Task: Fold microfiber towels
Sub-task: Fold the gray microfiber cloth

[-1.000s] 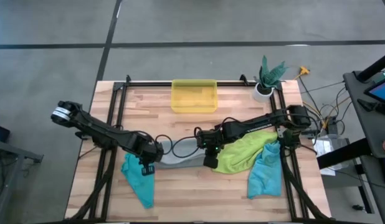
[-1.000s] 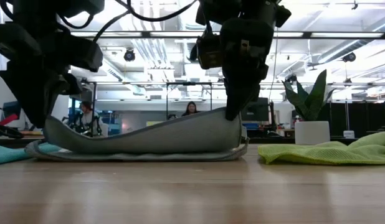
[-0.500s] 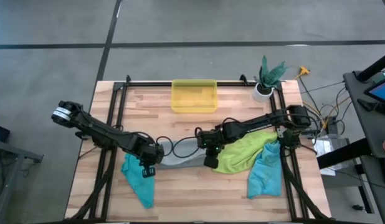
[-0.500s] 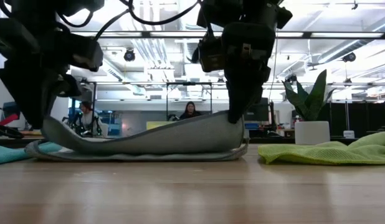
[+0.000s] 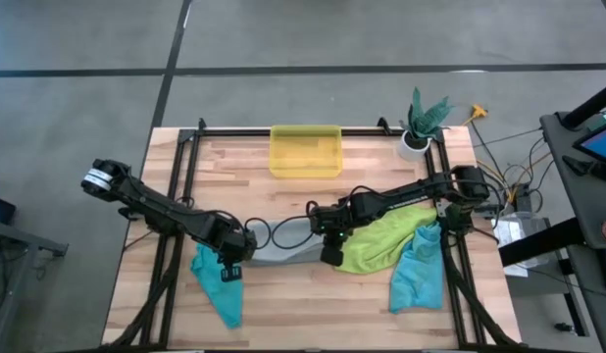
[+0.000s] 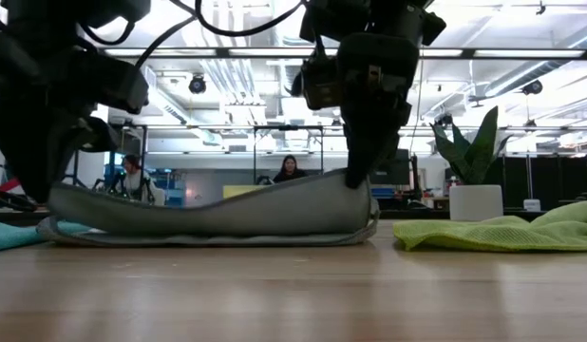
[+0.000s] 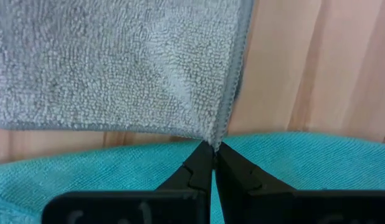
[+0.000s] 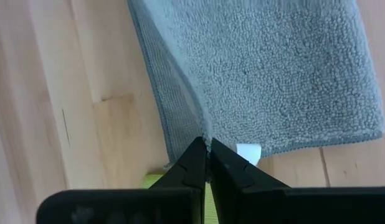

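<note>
A light grey towel [image 5: 283, 245] lies folded in the middle of the table. Its lower layer [image 6: 208, 237] is flat on the wood. Its upper layer [image 6: 217, 211] is held up at both ends. My left gripper [image 5: 231, 265] is shut on the left end and my right gripper [image 5: 329, 257] on the right end. The left end overlaps a teal towel [image 5: 217, 284]. A lime green towel [image 5: 381, 245] and a second teal towel [image 5: 418, 273] lie to the right. My left gripper pinches the grey towel's left corner [image 7: 216, 138] between its two fingertips, coming steeply from above. That corner is lifted a little off the table, over the teal towel. My right gripper pinches the upper layer's right corner [image 8: 204, 134] between its fingertips, pointing steeply down. That corner [image 6: 355, 180] is held higher than the left one. The layer runs slack between the two holds.
A yellow plastic bin [image 5: 305, 150] stands at the far edge. A potted plant [image 5: 421, 123] stands at the far right corner. Black rails [image 5: 176, 196] run along the table's left and right sides. Bare wood [image 5: 303, 304] lies toward the near edge.
The grey towel's left corner has shifted a little toward the table's left edge in my left gripper. The upper layer now sags less and runs flatter. My right gripper and its corner have kept still.
</note>
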